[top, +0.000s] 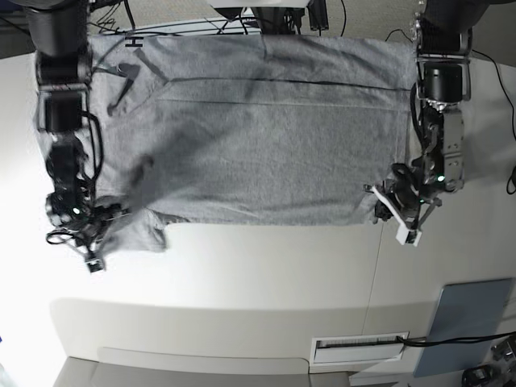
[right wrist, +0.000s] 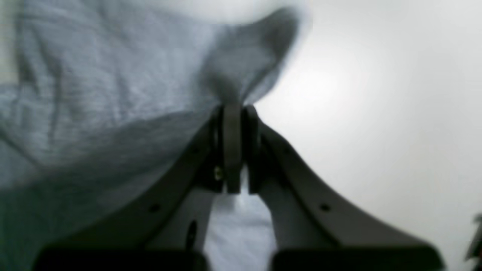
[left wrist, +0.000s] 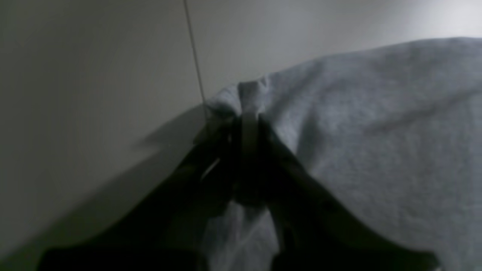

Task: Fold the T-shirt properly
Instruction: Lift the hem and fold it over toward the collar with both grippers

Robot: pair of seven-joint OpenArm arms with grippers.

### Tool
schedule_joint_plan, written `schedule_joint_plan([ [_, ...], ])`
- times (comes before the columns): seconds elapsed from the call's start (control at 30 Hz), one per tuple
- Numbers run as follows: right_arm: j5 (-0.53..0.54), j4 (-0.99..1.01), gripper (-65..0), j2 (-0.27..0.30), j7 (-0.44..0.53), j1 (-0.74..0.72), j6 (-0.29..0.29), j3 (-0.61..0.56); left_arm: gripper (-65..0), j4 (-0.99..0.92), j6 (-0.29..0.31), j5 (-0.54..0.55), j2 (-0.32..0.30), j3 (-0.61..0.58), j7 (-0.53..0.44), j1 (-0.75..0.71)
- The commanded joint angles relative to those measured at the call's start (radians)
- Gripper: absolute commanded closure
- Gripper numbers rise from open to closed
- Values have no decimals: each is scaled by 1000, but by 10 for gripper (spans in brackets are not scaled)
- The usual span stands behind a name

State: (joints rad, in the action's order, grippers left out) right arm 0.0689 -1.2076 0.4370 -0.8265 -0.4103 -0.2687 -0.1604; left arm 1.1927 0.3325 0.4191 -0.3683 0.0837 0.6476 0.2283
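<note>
The heather-grey T-shirt (top: 258,145) lies spread flat across the far half of the white table (top: 266,274), plain side up. My left gripper (top: 384,203) is at the shirt's near corner on the right of the base view. In the left wrist view it (left wrist: 248,113) is shut on a bunched edge of the grey fabric (left wrist: 376,131). My right gripper (top: 119,219) is at the near corner on the left, by a sleeve. In the right wrist view it (right wrist: 233,109) is shut on a pinched fold of the shirt (right wrist: 94,94).
A grey-blue flat panel (top: 469,322) lies at the near right corner. A white slotted strip (top: 359,348) sits at the front edge. A thin seam (top: 376,274) runs across the table. Cables (top: 242,20) lie behind the shirt.
</note>
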Motion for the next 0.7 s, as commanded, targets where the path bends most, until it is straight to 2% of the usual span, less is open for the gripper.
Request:
schedule_joint_plan([
  [0.0,-6,-93,0,37,2,3,15,7,0,36,2,39,-26,6,-19,10],
  [0.1,-7,-296,0,97,-51,103,68,9,0,100,2,108,-53,6,-16,-35],
  [0.23,-11,-450,0,140,-68,243,76,57,0,204,2,109,-76,7,-8,-116],
  [0.4,-10,-599,0,139,-68,436,79,173,0,323,2,114,-83,44,-10,-235],
  [0.53,-10,-719,0,139,-68,584,79,245,0,388,4,175,-80,116,-11,-325],
  [0.67,-10,-816,0,136,-77,711,80,276,0,416,47,212,-78,172,-11,-404],
])
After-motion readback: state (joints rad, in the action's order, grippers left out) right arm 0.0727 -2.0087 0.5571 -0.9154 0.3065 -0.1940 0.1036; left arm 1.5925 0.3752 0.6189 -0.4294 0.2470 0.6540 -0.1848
